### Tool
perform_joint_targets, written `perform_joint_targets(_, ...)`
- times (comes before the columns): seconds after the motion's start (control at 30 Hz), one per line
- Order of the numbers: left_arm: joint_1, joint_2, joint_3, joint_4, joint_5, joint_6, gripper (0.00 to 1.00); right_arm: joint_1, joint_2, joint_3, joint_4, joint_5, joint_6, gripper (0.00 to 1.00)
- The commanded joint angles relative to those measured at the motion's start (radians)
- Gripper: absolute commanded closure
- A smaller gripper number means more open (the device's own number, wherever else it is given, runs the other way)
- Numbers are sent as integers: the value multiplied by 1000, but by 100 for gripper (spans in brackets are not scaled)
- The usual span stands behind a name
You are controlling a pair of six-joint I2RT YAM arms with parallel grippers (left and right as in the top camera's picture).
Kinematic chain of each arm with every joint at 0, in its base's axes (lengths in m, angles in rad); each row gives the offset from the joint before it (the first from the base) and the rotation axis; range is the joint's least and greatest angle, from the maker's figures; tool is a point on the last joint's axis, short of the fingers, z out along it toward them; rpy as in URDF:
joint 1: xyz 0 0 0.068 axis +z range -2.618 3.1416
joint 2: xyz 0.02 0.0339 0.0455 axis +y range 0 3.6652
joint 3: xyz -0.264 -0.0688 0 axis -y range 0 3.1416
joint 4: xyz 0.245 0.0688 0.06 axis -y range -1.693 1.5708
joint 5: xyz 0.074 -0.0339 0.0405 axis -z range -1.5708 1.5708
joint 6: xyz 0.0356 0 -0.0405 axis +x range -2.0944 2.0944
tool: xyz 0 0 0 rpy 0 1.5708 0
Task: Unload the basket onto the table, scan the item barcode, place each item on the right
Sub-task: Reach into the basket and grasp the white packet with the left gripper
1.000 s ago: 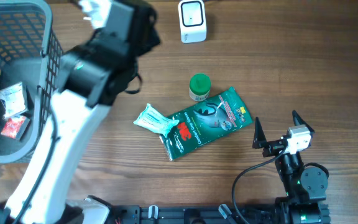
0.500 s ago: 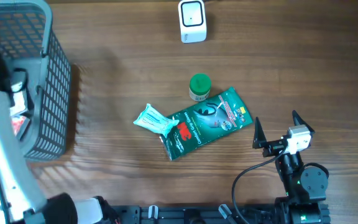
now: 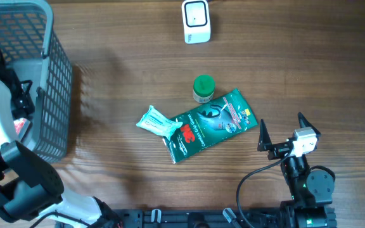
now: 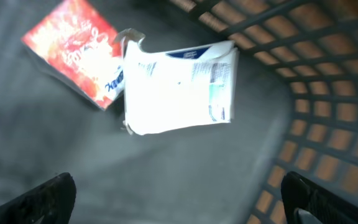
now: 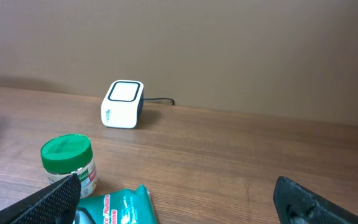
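1. A wooden bench (image 3: 309, 76) is carrying everything, with a plain wall rising behind its far edge.
2. The left end effector (image 4: 180, 202) is hanging inside the grey basket (image 3: 56, 82) at the bench's far left corner. Its fingers are standing wide apart and gripping nothing.
3. Just below it, a white packet (image 4: 179, 87) is lying flat on the basket floor, printed side up. It is overlapping the edge of a red packet (image 4: 79, 53). I am judging the white packet to be the item it is going for, though the red one is sitting just as close.
4. The right end effector (image 3: 281, 126) is waiting by the near edge towards the right corner, fingers spread and empty.
5. Near the middle of the bench a green-lidded jar (image 3: 203, 88), a green pouch (image 3: 211, 125) and a small sachet (image 3: 157, 121) are lying close together. The sachet is touching the pouch's left end. Whether any of them has been scanned, the pictures are not showing.
6. The scanner (image 3: 196, 21) is sitting at the far edge near its middle, well apart from both arms, with nothing in front of it.
7. Judged from this, the task is standing at its beginning: no item is being held. Gripping one, carrying it across and presenting its barcode to the scanner are all remaining.
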Motion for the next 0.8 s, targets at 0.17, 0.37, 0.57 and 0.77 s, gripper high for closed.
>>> perform_joint_targets(0.17,1,0,-302,339,5,13,0,3,-9,-1,4,11,-2,0)
perform_joint_targets(0.37,1,0,-421,505,4,13,0,3,-9,-1,4,10,-1,0)
perform_joint_targets(0.57,3,14,-430,520,-39,13,0,3,-9,-1,4,11,-1,0)
perform_joint_targets(0.77,5,14,-430,564,-68,9,0,3,-9,-1,4,11,-1,0)
